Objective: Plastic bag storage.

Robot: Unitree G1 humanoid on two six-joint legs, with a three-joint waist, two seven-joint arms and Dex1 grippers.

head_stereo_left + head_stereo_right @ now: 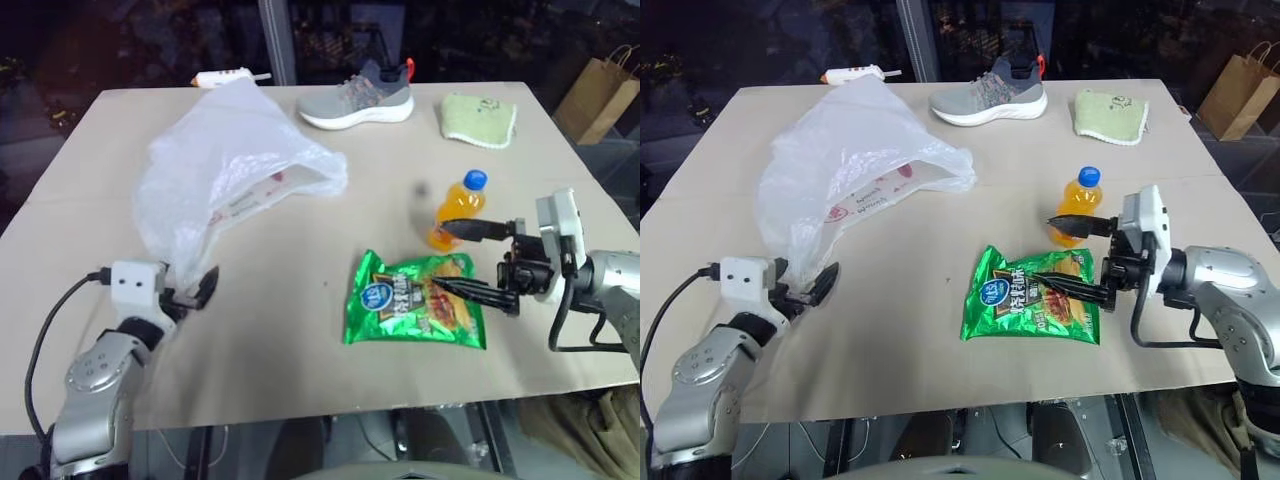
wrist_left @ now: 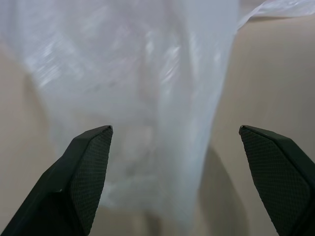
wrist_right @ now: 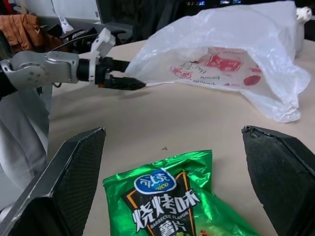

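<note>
The bag [image 1: 225, 170] lies puffed and unfolded on the table's [image 1: 280, 370] left half, mouth toward the middle — nothing stored yet, so the task looks barely begun. The left gripper [image 1: 196, 292] sits just at the bag's near edge, fingers spread, gripping nothing. The right gripper [image 1: 478, 262] hangs over the green packet [image 1: 415, 300], also spread and empty, an orange bottle [image 1: 458, 208] behind it. Gathering and folding are all left — 2 free grippers
</note>
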